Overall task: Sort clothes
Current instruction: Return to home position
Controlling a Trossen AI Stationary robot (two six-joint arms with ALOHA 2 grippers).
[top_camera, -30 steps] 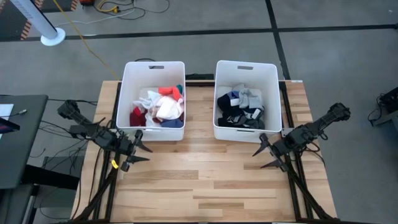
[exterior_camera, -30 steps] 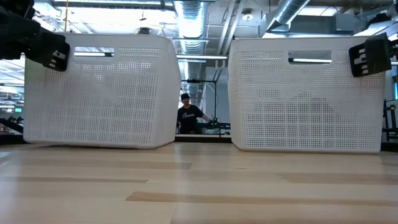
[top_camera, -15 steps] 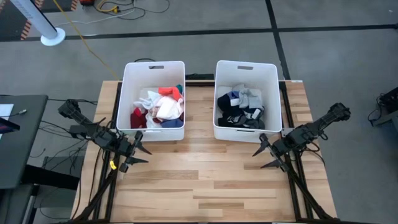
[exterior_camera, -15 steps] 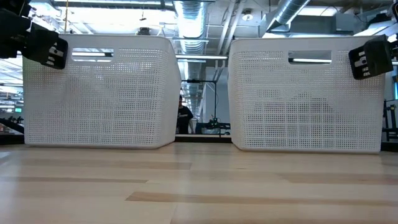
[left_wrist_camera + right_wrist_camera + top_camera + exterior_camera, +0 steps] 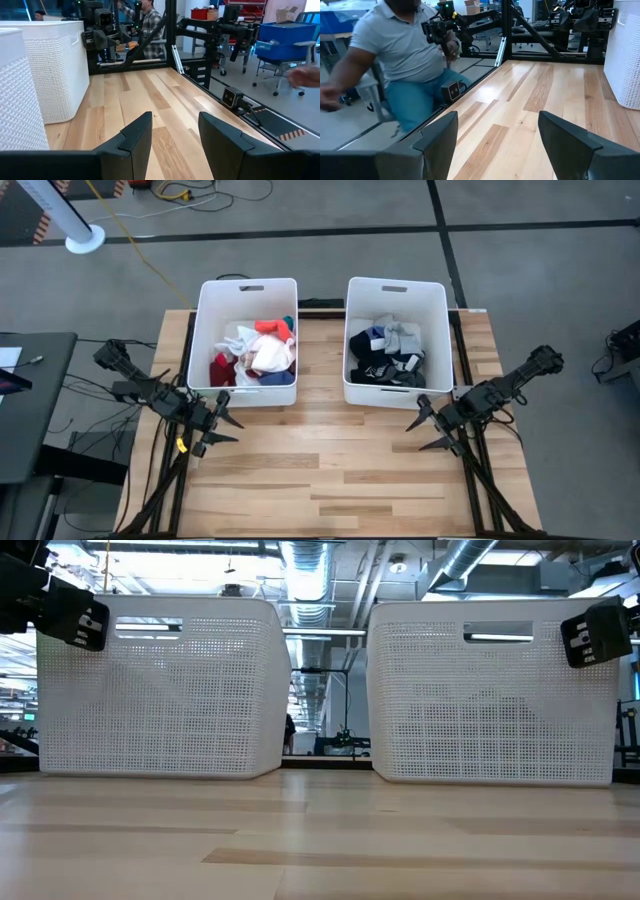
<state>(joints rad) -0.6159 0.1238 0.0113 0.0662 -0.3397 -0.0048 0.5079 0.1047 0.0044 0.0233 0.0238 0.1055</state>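
At opposite side edges of the wooden table [image 5: 330,480], the left gripper [image 5: 237,430] and right gripper [image 5: 414,438] are held open and empty; clothes [image 5: 260,355] are piled inside the white bins [image 5: 205,330] at its far end.

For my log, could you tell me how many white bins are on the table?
2: the left bin, holding red and white clothes, and the right bin beside it, holding dark clothes.

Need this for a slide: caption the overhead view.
Clothes sorted into two white bins; left gripper and right gripper open at the table's sides.

Robotics lab: exposed ceiling ducts [image 5: 305,560], other robot arms [image 5: 225,30] beyond.
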